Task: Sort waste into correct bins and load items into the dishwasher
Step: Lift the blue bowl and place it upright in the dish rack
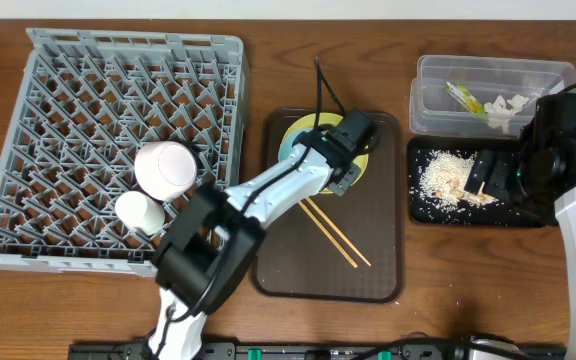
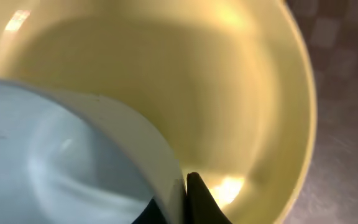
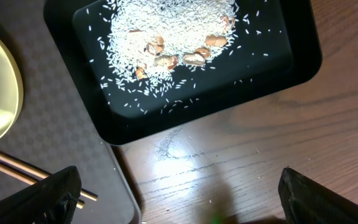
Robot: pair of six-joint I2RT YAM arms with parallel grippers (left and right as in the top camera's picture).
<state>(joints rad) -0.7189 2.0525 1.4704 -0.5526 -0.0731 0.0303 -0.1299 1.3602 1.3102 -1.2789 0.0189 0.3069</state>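
Wooden chopsticks (image 1: 334, 232), two of them, lie side by side at a slant on the near half of the one brown serving tray (image 1: 368, 280) in the middle of the tabletop (image 1: 88, 310). The left arm (image 1: 268, 195) reaches in from the near edge and crosses the tray's left side, hiding part of it.

To the left stands one grey dish rack (image 1: 68, 100). In its near right part sits one small white cup (image 1: 138, 210), with one pale pink bowl (image 1: 163, 165) just beyond it.

On the far half of the brown tray rests one yellow plate (image 2: 241, 81), and on it one light blue bowl (image 2: 55, 168), mostly covered by the arm from above. The left jaws are clamped together on that bowl's rim.

Right of the brown tray lies one shiny black tray (image 3: 291, 56) holding a heap of rice scraps (image 3: 166, 31) with a few beige shell-like bits (image 3: 194, 57) among them. The right arm (image 1: 568, 160) hangs over its right end, blocking that part from above. The right jaws stand wide apart with nothing between them, above the bare tabletop at the tray's edge.

Farthest on that side is one clear tub (image 1: 438, 110). Inside it are one green-and-yellow wrapper (image 1: 461, 96) and several crumpled white paper bits (image 1: 508, 105).
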